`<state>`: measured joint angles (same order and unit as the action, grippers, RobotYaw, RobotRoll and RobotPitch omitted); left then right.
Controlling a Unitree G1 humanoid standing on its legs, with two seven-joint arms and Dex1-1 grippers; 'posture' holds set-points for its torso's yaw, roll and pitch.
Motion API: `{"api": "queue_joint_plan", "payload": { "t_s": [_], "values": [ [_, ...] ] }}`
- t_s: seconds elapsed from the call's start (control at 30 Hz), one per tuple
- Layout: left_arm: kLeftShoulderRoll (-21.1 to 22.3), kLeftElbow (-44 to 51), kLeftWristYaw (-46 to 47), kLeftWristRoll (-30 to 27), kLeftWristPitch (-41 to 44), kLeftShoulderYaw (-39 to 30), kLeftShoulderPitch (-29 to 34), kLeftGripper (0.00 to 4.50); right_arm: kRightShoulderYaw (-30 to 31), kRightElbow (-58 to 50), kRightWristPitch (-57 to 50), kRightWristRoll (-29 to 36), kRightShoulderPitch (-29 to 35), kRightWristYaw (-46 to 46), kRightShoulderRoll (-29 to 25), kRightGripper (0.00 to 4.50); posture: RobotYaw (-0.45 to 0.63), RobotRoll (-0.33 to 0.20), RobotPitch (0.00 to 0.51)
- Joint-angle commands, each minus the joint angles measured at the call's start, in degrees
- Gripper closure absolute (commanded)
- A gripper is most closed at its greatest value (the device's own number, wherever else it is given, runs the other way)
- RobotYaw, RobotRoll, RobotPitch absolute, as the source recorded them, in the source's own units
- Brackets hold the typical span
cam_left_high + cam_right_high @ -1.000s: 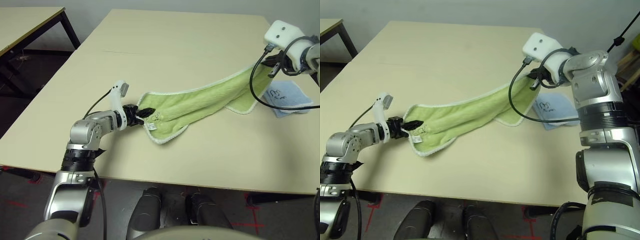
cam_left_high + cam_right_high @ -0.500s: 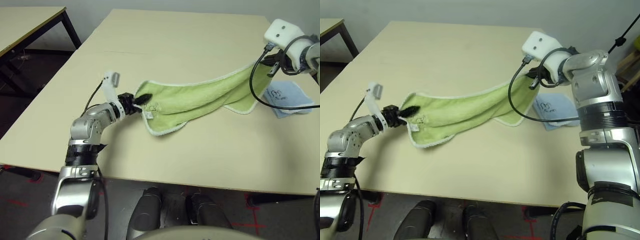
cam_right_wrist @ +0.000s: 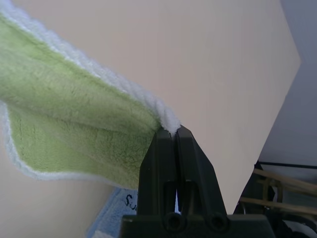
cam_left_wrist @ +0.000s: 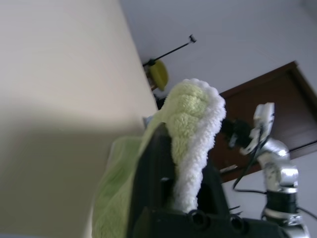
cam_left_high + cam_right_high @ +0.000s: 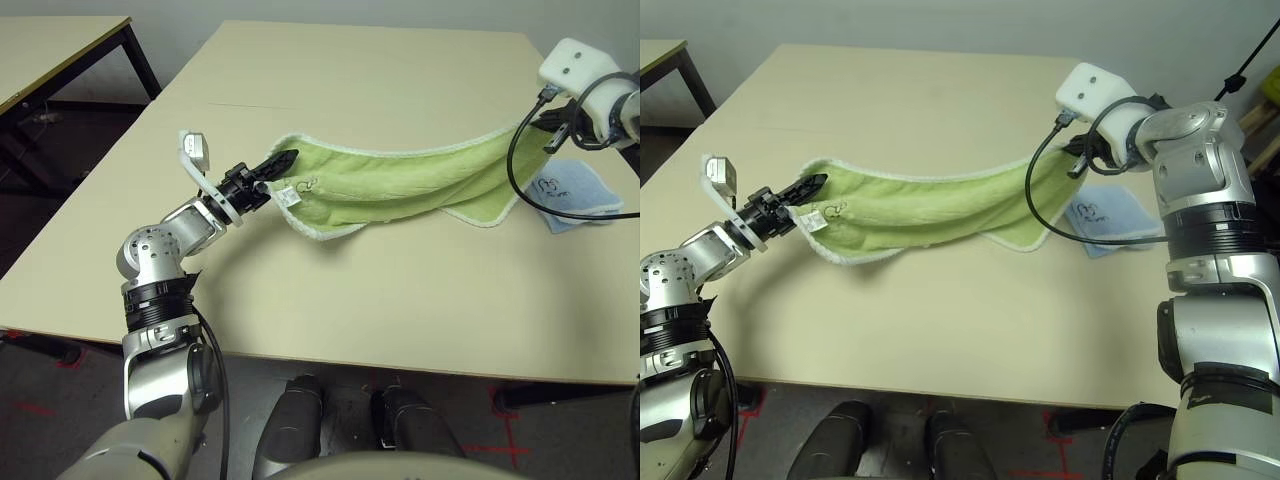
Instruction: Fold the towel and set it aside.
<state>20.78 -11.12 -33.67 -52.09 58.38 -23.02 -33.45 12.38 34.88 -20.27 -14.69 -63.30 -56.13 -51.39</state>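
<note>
Towel (image 5: 400, 185) hangs higher, pinched by left gripper (image 5: 283, 160) and right gripper (image 3: 171, 133).

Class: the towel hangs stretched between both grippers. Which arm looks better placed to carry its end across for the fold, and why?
Probably the left. The left gripper grips the towel end over bare table; the right gripper holds its end beside the blue cloth, where the fold could rest.
</note>
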Motion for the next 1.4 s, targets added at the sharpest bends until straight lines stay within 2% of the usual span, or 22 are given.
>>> {"api": "queue_joint_plan", "payload": {
  "t_s": [0.03,0.27,0.33,0.43,0.5,0.67,0.8,0.93,1.03,1.1,1.2,1.4],
  "values": [
    [1.86,1.52,-2.19,1.96,-0.59,3.17,1.38,4.01,-0.60,2.12,1.24,-0.96,-1.91,1.06,-0.75,4.50,0.10,0.000,0.125],
    [3.86,0.73,-4.37,4.26,-3.30,5.75,2.38,1.87,-0.37,5.51,3.03,-2.16,-3.35,2.59,-1.22,4.50,0.10,0.000,0.122],
    [4.09,0.52,-4.44,5.01,-4.27,6.10,2.35,1.11,-0.40,5.88,3.37,-2.22,-3.48,2.58,-1.22,4.50,0.10,0.000,0.120],
    [4.79,0.59,-5.66,6.88,-6.17,7.44,2.42,0.65,-0.43,6.07,3.56,-2.34,-3.56,2.66,-1.06,4.50,0.10,0.000,0.119],
    [4.95,0.11,-6.04,8.06,-7.60,7.94,2.44,0.02,-0.45,6.69,3.82,-2.64,-3.91,3.14,-1.08,4.50,0.10,0.000,0.117],
    [5.73,-0.74,-7.61,9.78,-9.23,8.80,3.11,0.02,-0.18,9.47,4.98,-4.10,-5.58,4.81,-1.62,4.50,0.10,0.000,0.116],
    [6.29,-0.16,-8.61,11.65,-10.53,10.25,3.55,0.02,-0.76,8.24,4.14,-2.63,-5.23,2.88,-0.31,4.50,0.11,0.000,0.119],
    [7.43,1.74,-10.49,17.50,-15.54,16.09,3.35,0.02,-0.93,5.57,3.59,-1.54,-4.27,1.18,0.60,4.50,0.11,0.000,0.123],
    [7.07,0.19,-11.31,21.81,-19.62,20.17,0.73,0.02,-0.96,2.94,4.05,-0.59,-3.15,0.00,1.10,4.50,0.11,0.000,0.125],
    [6.30,-3.68,-12.33,24.61,-22.79,22.33,-1.93,0.02,-1.19,1.36,4.12,0.28,-2.57,-0.60,1.70,4.50,0.11,0.000,0.126],
    [7.04,-14.12,-17.41,34.07,-32.74,30.14,-7.16,0.02,-1.03,0.18,3.98,0.47,-2.07,-0.91,2.37,4.50,0.11,0.000,0.125],
    [2.50,-34.99,-21.50,42.52,-41.51,34.95,-19.86,0.02,-1.07,-2.64,2.97,1.01,-1.54,-1.59,2.66,4.50,0.10,0.000,0.117]
  ]
}}
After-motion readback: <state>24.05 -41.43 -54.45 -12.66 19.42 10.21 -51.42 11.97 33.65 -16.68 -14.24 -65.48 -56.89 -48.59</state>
